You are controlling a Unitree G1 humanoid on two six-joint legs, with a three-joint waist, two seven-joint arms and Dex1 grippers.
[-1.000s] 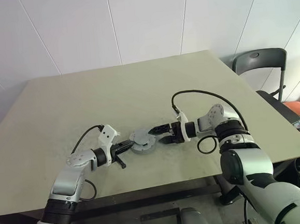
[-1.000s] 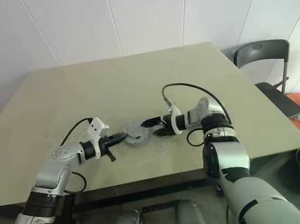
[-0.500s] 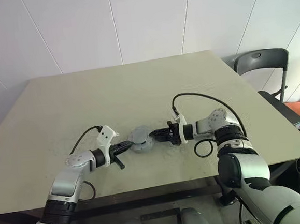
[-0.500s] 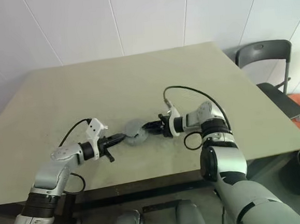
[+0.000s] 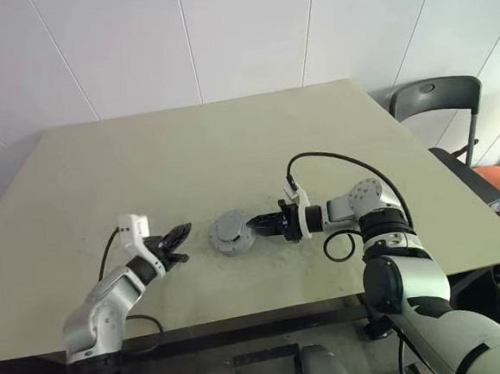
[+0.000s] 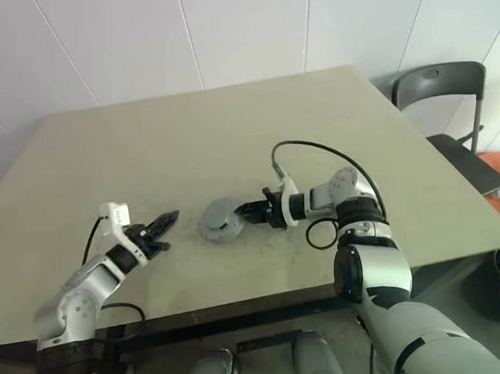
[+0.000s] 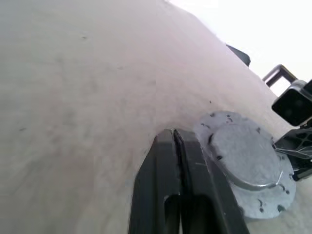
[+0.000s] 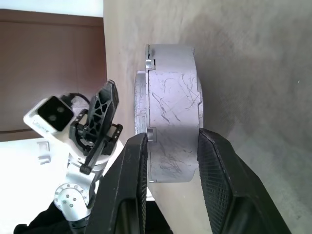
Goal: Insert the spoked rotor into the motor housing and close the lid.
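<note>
Spanning wide, beige table (image 5: pixel 229 145) (scuffed) — white panelled wall (image 5: pixel 246 31)

The lid (image 7: pixel 246 158) covers whatever sits beneath it, so neither windings nor spokes can be made out, and its right rim is masked by the right end effector (image 5: pixel 255 226). The chair (image 5: pixel 432 108) beyond the bench's far right corner is partly hidden by the bench.

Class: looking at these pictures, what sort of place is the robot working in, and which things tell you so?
Probably a plain test room or lab: a bare beige table, white panelled walls and a dark folding chair beside it.
</note>
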